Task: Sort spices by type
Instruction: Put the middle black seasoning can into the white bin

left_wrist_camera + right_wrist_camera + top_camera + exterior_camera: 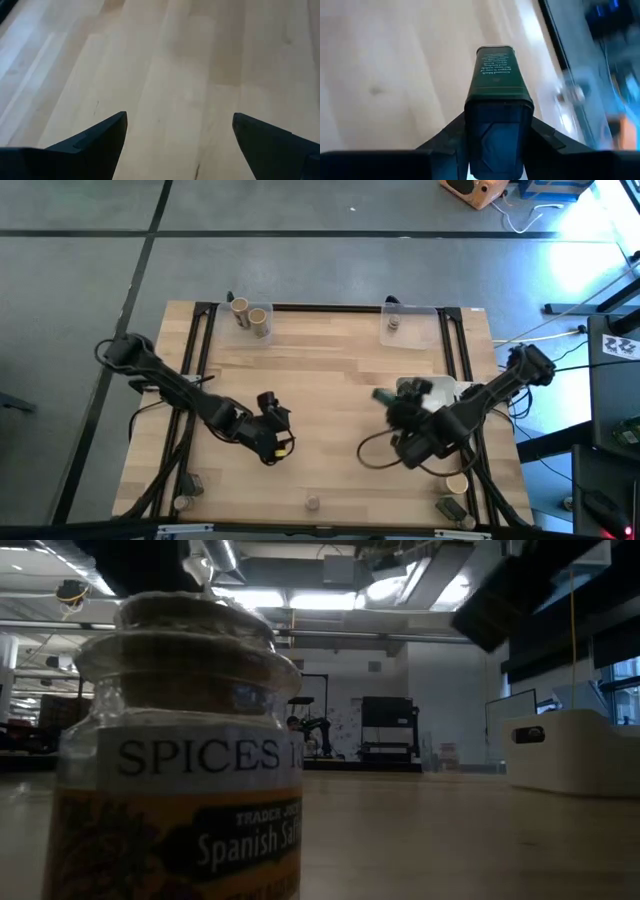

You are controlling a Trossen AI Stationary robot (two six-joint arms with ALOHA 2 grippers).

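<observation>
One green tin (496,85) fills right gripper (385,397) over bare mid-table.

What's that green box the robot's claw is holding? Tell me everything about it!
The green tin is a dark green, boxy container that looks like metal, with rounded corners and a raised rim at its far end. Small pale print runs across one face, too small to read. The right gripper is shut on it, one dark finger pressing each side, so it sticks straight out from the claw. From above it shows over the wooden table, on the right side near the white dish. Only the fingers touch it.
</observation>
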